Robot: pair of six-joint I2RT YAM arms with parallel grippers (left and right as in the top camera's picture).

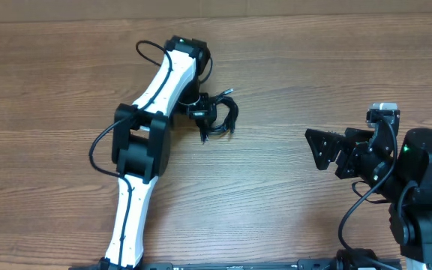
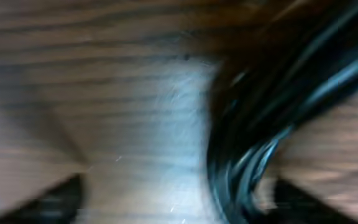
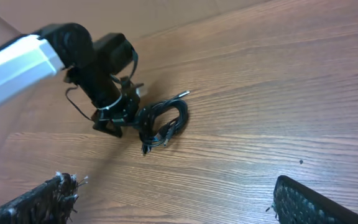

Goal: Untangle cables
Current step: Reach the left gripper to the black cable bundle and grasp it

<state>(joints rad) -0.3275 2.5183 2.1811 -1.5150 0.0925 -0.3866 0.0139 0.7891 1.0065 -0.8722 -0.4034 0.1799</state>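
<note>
The cables (image 1: 220, 116) are a small coil of thin black cords on the wooden table, with plug tips sticking out. My left gripper (image 1: 201, 112) is down at the coil's left edge. The left wrist view is blurred: its fingers stand wide apart, open (image 2: 179, 202), with the cables (image 2: 260, 124) between them, close to the right finger. My right gripper (image 1: 322, 150) is open and empty, well to the right of the coil. In the right wrist view the cables (image 3: 163, 121) lie ahead beside the left gripper (image 3: 114, 118), far from my open right fingers (image 3: 176, 186).
The wooden table (image 1: 313, 67) fills the views. The left arm (image 1: 148, 120) stretches from the front edge up to the coil. The right arm's base (image 1: 426, 187) stands at the front right.
</note>
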